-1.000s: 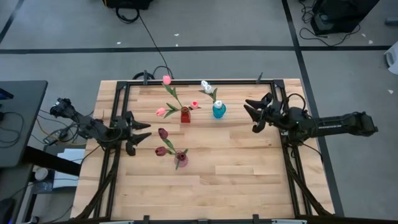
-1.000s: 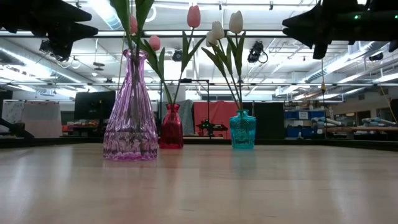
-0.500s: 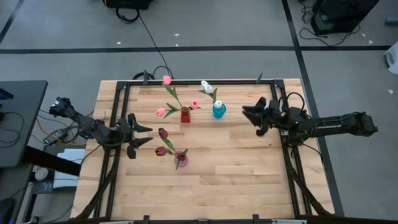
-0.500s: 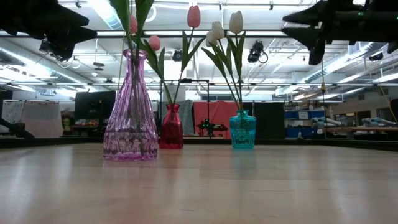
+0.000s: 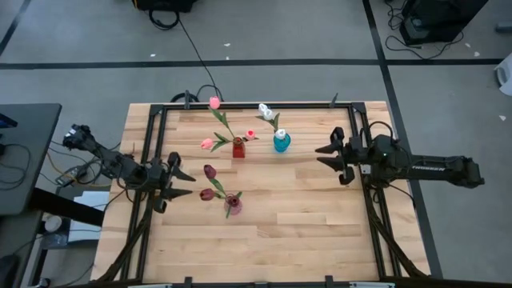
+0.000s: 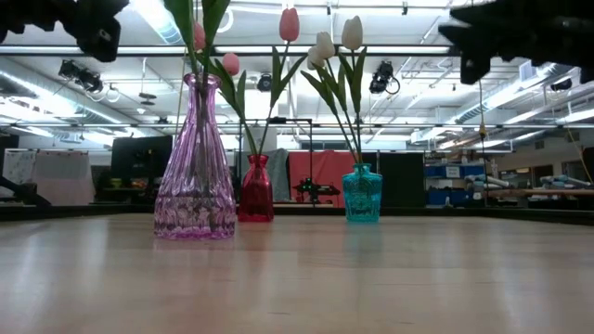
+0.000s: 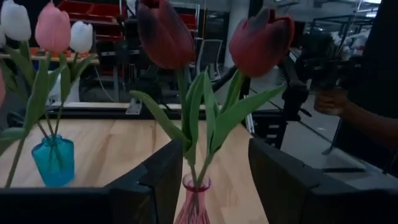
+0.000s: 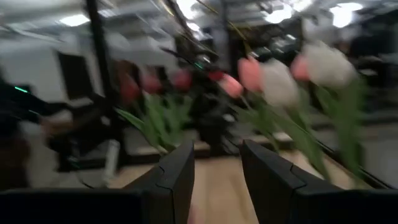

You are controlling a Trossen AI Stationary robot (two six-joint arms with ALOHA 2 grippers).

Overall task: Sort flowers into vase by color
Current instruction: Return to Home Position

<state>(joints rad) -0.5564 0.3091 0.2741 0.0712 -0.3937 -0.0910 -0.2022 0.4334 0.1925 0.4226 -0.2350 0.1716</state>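
- Judging by the scene, sorting looks complete and the step in hand is retreating to rest. Each arm should back straight away from the blooms, high enough that no finger snags a leaning stem.
- The left gripper [image 5: 182, 182] hangs empty with fingers part open, at 9 o'clock of the purple vase [image 6: 195, 176]. It is near the maroon tulips [image 5: 210, 171], so it needs the most care.
- The right gripper [image 5: 322, 157] is also part open and empty, at 3 o'clock of the teal vase [image 5: 281, 143] and apart from it.
- The pink tulips [image 5: 214, 102] stand in the red vase [image 5: 238, 149], and the white tulips [image 5: 265, 110] in the teal one just at its 3 o'clock. The purple vase sits at the red vase's 6 o'clock.
- The wooden tabletop [image 5: 312, 228] is pale planking edged by a black frame [image 5: 312, 105].
- Around it lies a grey floor [image 5: 280, 32] with dark tape lines and cables. The low view shows a workshop under ceiling lights [image 6: 158, 19].
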